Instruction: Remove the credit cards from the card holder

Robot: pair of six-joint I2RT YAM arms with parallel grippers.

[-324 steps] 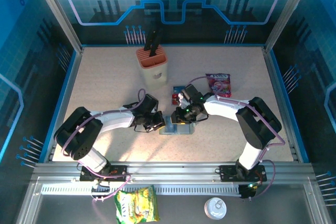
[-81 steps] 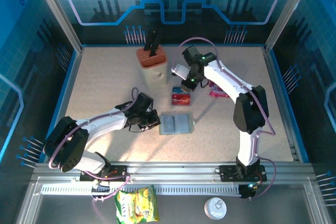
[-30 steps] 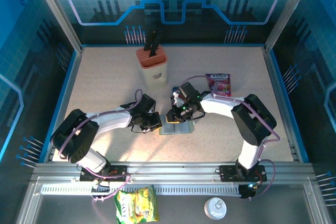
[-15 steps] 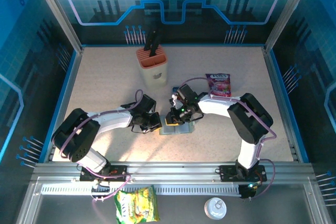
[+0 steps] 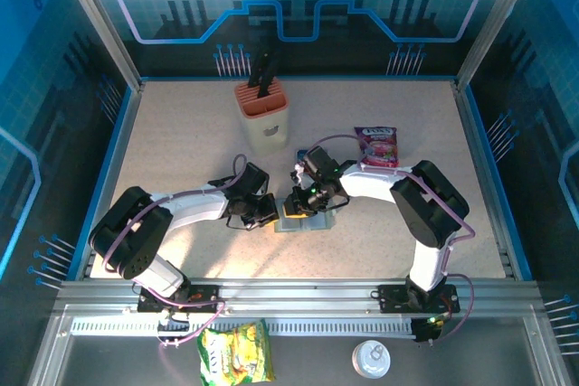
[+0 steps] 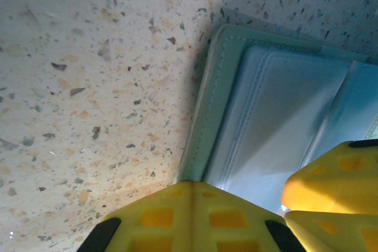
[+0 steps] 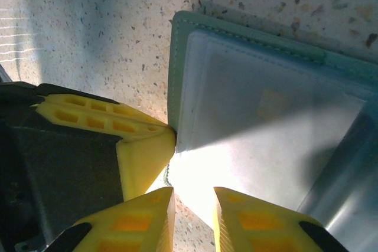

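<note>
Both crowd card holder [image 7: 266, 110] edge: left gripper [image 6: 192, 205] shut, pinning it; right gripper [image 7: 194, 205] barely apart; fingers may clash.

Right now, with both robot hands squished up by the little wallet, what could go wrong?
Maybe three things. The right gripper and the shut left gripper sit almost touching, so they could bump. The left one touches the card holder only at its edge, so it might slide. The right one's jaws, slightly apart at that edge, could pinch a pale panel and lift the whole holder.
</note>
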